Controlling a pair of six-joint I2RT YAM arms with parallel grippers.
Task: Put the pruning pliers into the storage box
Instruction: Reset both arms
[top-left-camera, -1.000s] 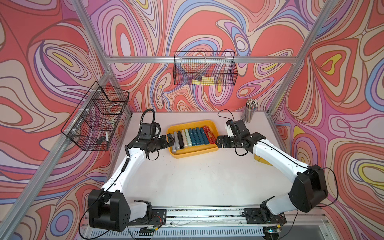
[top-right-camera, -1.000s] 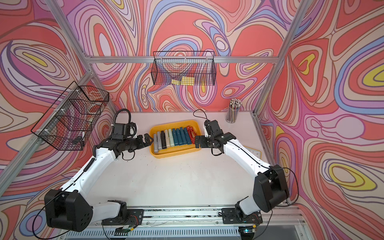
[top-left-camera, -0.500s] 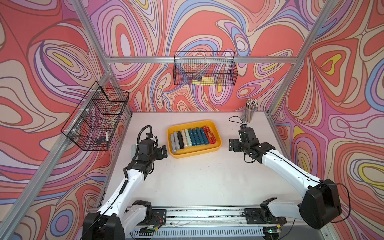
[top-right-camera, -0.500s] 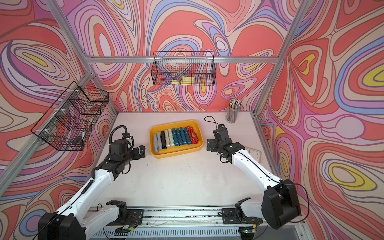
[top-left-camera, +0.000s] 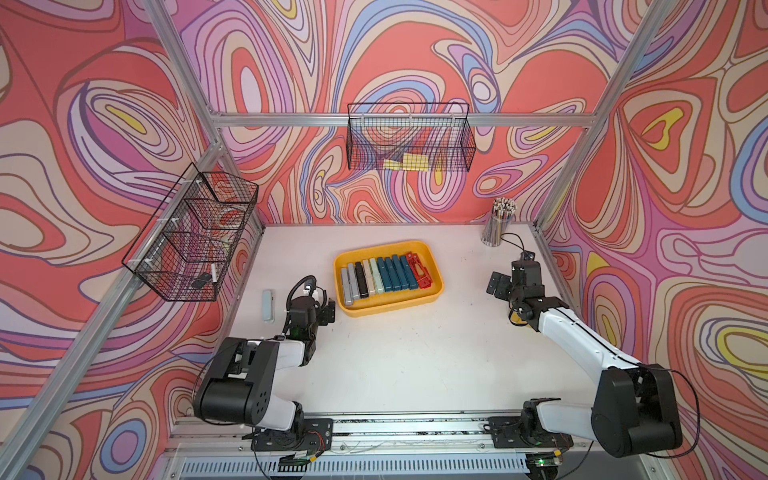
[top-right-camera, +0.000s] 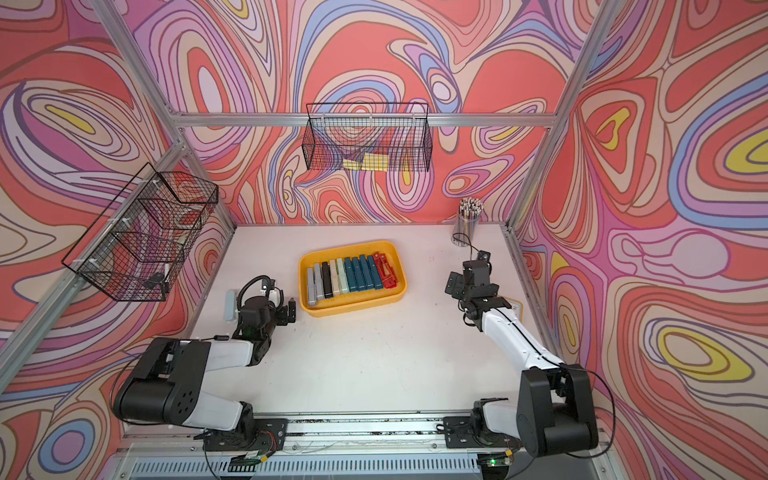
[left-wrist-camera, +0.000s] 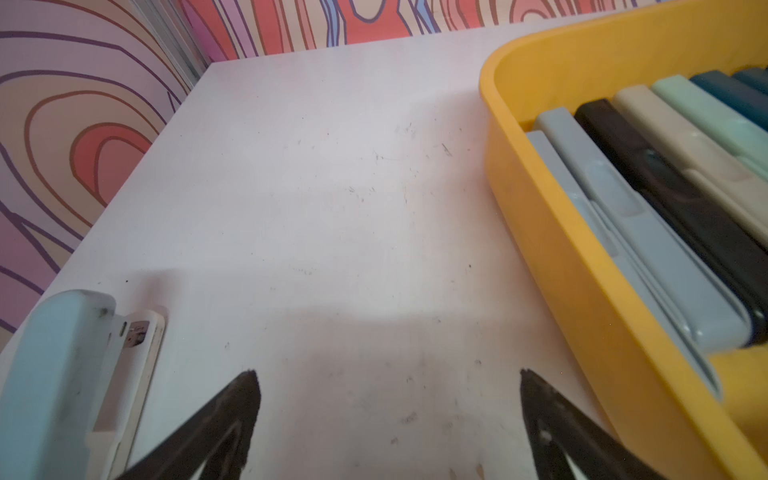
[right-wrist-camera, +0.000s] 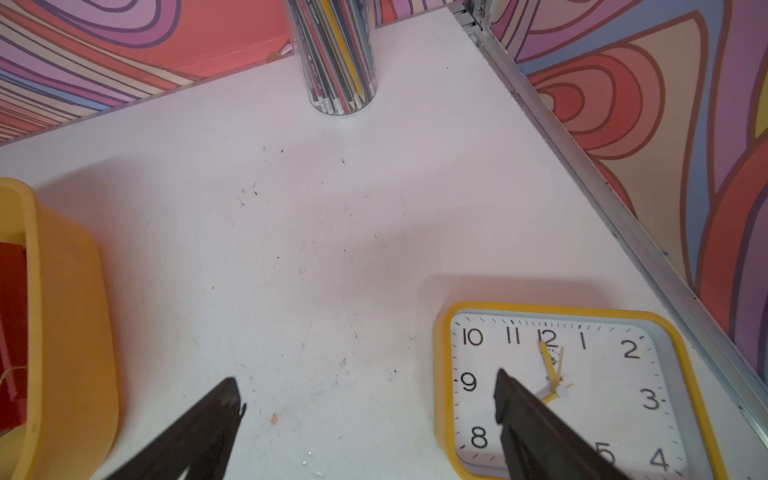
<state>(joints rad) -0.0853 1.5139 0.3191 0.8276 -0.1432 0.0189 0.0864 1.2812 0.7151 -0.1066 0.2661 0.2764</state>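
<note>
Pliers (top-left-camera: 390, 272) lined up inside storage box (top-left-camera: 390, 309), mid-frame in both top views | left claw (left-wrist-camera: 386, 386) wide, empty, beside box | right claw (right-wrist-camera: 368, 386) wide, empty, near clock (right-wrist-camera: 582, 374).

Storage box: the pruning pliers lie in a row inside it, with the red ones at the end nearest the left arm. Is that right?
No. In both top views the red pliers lie at the end of the storage box nearest the right arm.
</note>
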